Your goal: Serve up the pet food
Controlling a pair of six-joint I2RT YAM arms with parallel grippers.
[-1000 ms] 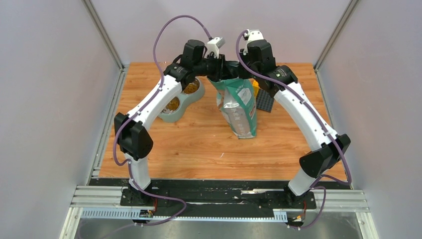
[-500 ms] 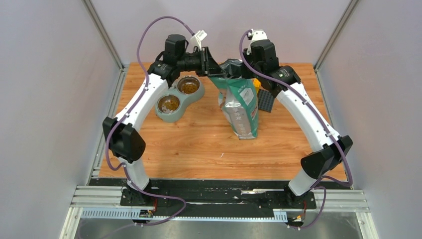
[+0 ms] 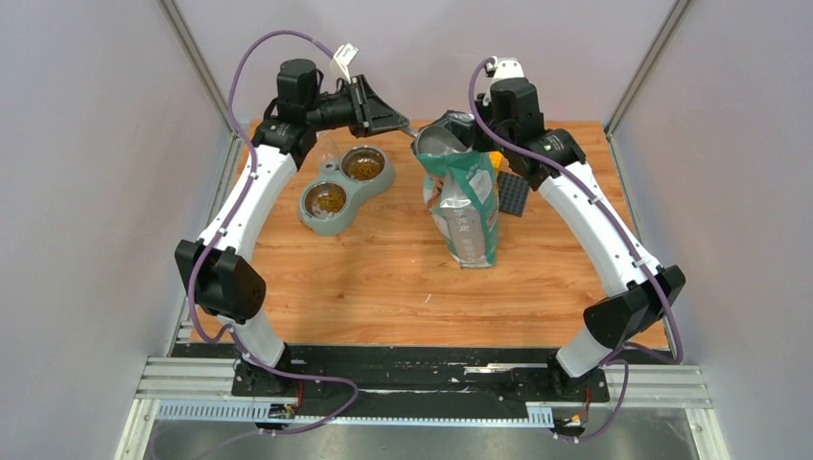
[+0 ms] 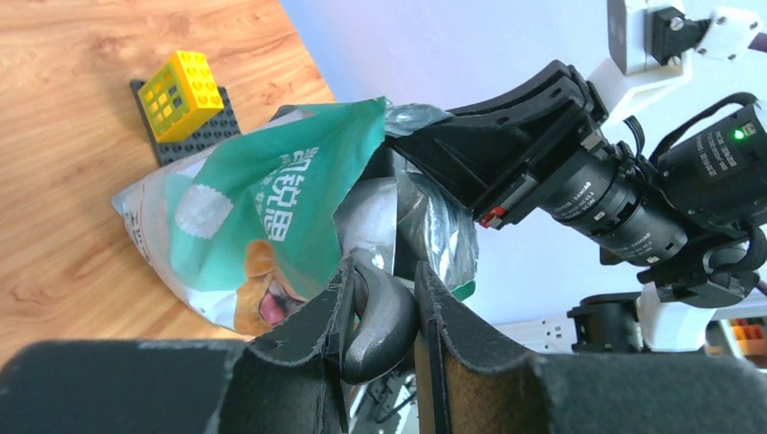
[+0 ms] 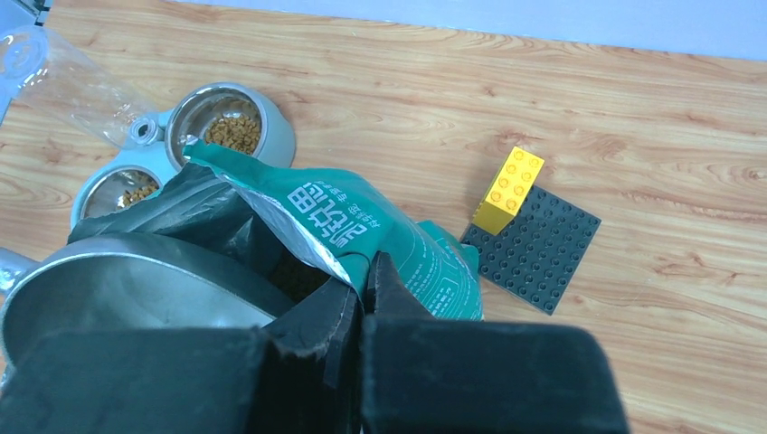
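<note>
The left gripper [image 4: 384, 298], clamped on the scoop [image 3: 433, 142] by its handle, has drawn back left off the bag [image 3: 467, 206] — its rim pinched by the right gripper [image 5: 362, 282] — likely carrying more to the far-left bowls [image 3: 388, 177], where kibble [image 3: 364, 166] already lies.

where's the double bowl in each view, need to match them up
Top external: the double bowl sits left of centre on the table, under the left arm's wrist.
Left wrist: not in view.
Right wrist: upper left, partly hidden behind the bag's open top.
Shared landmark: the green bag, centre in top external, left of centre in left wrist, middle in right wrist.
</note>
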